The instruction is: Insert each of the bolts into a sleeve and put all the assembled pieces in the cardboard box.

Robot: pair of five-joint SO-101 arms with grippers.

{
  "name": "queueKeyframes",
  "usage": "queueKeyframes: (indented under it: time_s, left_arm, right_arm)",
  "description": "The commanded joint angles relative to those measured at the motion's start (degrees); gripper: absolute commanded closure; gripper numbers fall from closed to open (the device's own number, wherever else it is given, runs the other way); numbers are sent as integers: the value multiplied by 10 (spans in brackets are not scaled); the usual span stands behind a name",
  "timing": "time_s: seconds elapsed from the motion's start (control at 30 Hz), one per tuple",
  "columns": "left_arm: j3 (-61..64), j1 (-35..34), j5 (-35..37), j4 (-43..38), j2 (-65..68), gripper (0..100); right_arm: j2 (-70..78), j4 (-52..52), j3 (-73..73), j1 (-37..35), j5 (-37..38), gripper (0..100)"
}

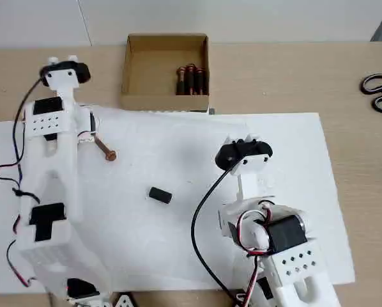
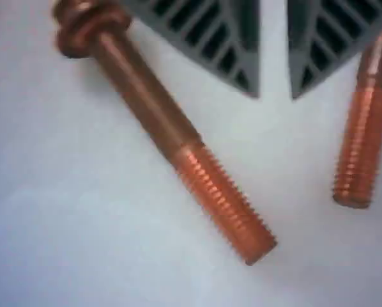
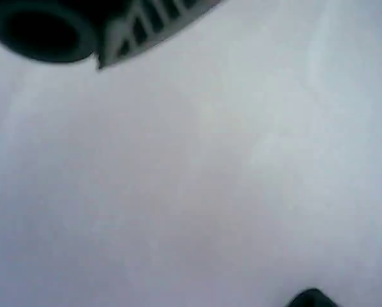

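You've got a shallow open cardboard box (image 1: 149, 73) at the table's far edge. Three assembled pieces (image 1: 191, 80) lie side by side against one of its side walls, dark sleeves with coppery bolt ends showing. One copper bolt (image 1: 105, 148) lies flat and loose on the white sheet (image 1: 274, 147): flanged head, smooth shank, threaded tip. A second bolt (image 2: 360, 147) lies near it, head end hidden. A short black sleeve (image 1: 160, 195) lies alone mid-sheet, well apart from them.

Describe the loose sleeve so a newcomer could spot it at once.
Start at the white sheet spread on the table. The sleeve lies alone near the sheet's middle, in front of the cardboard box. It is a short black cylinder, unlike the long copper bolt by the left gripper.
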Motion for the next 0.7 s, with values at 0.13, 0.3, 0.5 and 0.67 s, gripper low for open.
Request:
queueKeyframes:
  time_s: [0.13, 0.3, 0.5, 0.67]
  left_arm:
    - [-45, -44, -147, 4, 24, 930]
    - [-45, -75, -226, 4, 40, 898]
    - [-43, -76, -229, 4, 43, 870]
    - [-35, -76, -228, 4, 62, 873]
  right_arm:
    - [-9, -10, -3, 5, 0, 995]
    - [-9, -11, -3, 5, 0, 995]
    - [-9, -11, -2, 5, 0, 995]
    - [-9, -11, -2, 5, 0, 995]
